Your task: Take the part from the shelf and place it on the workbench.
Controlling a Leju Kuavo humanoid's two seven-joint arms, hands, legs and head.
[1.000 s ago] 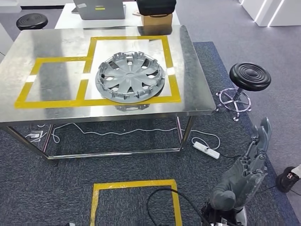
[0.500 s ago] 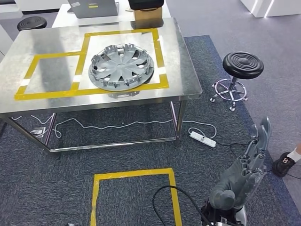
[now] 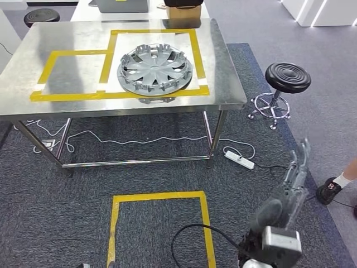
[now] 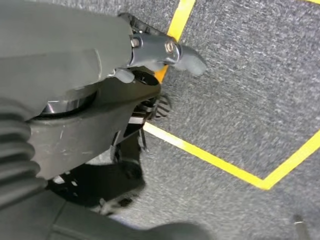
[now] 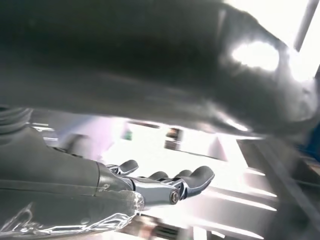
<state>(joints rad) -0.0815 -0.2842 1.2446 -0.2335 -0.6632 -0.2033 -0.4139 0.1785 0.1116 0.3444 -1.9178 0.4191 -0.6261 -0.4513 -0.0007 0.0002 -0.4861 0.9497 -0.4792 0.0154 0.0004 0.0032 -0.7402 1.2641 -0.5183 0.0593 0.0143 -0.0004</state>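
Above the grey carpet (image 3: 126,184), the right hand (image 3: 290,187) hangs empty, fingers extended apart.

A black stool (image 3: 288,77) stands near a white power strip (image 3: 239,159) on grey carpet (image 3: 126,184).

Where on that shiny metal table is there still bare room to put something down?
The left yellow-taped rectangle on the steel table is bare, bordered on its right by the taped square holding the grey plastic wheel cover. That square is crowded: the cover nearly fills it. Narrow bare strips run along the table's edges.
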